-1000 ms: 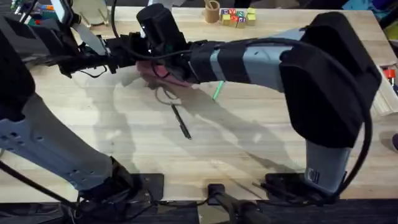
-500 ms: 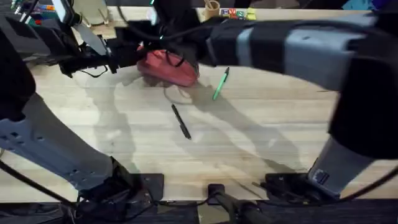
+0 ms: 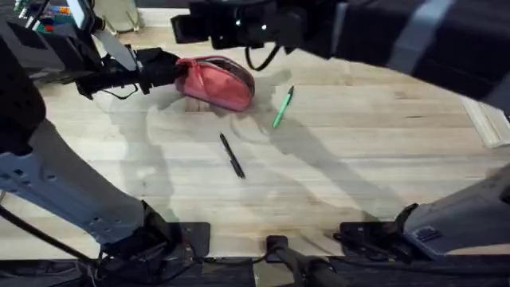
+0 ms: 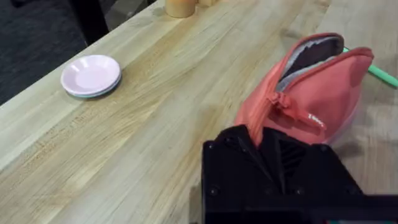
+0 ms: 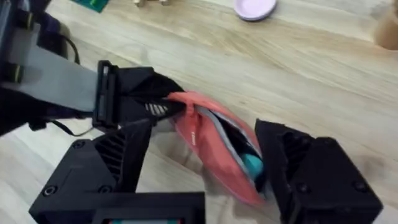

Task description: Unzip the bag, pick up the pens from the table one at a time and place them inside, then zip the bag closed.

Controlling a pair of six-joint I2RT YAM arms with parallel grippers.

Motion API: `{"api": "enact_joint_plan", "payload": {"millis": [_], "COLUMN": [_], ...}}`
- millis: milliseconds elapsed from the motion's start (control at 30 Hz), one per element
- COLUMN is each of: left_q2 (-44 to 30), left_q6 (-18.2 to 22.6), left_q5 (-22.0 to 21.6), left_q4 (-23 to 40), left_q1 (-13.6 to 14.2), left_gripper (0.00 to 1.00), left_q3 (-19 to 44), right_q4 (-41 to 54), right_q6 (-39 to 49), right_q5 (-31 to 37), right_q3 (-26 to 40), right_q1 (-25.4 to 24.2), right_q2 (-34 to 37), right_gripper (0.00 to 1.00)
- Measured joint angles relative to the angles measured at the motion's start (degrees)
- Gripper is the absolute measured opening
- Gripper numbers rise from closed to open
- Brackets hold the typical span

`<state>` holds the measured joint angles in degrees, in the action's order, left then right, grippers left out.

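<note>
Left jaws pinch the bag's [image 3: 213, 82] end.

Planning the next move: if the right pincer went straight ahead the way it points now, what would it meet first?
Most likely the bag: in the right wrist view the pouch lies unzipped directly between the right pincer's open fingers, with the left pincer clamping its far end. Depth is uncertain.

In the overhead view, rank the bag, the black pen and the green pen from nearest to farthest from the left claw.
1. The bag: the left claw pinches its near end at the table's far left.
2. The black pen: toward the arm bases, lying apart on bare wood.
3. The green pen: just beyond the bag's other end, to the right.
</note>
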<state>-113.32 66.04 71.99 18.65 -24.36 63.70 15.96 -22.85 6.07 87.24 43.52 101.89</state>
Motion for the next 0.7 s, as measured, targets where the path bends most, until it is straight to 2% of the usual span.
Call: {"api": "enact_joint_plan", "payload": {"millis": [67, 100, 200, 267, 300, 533, 700], "left_q2": [0.0, 0.0, 0.0, 0.0, 0.0, 0.0, 0.0], "left_q6": [0.0, 0.1, 0.0, 0.0, 0.0, 0.0, 0.0], "left_q5": [0.0, 0.1, 0.5, 0.5, 0.5, 0.5, 0.7], "left_q4": [0.0, 0.0, 0.0, 0.0, 0.1, 0.2, 4.3], "left_q1": [0.0, 0.0, 0.0, 0.1, 0.1, 0.0, 0.0], "left_gripper": [0.042, 0.218, 0.596, 0.915, 0.972, 0.993, 0.993], "left_q3": [0.0, 0.0, 0.0, 0.1, 0.1, 0.1, 0.1], "right_q4": [2.0, 3.7, 4.0, 4.3, 4.3, 5.4, 6.1], "right_q6": [0.6, 1.9, 2.3, 2.3, 2.4, 2.6, 4.3], "right_q5": [0.4, 0.8, 0.8, 0.8, 0.8, 0.8, 0.8], "right_q3": [0.0, 0.0, 0.0, 0.0, 0.0, 0.0, 0.0], "right_q1": [-0.3, -0.6, -0.6, -0.6, -0.6, -0.6, -0.6], "right_q2": [-1.6, -3.7, -3.8, -3.8, -3.8, -3.8, -3.8], "right_gripper": [0.995, 0.995, 0.995, 0.995, 0.995, 0.996, 0.996]}}
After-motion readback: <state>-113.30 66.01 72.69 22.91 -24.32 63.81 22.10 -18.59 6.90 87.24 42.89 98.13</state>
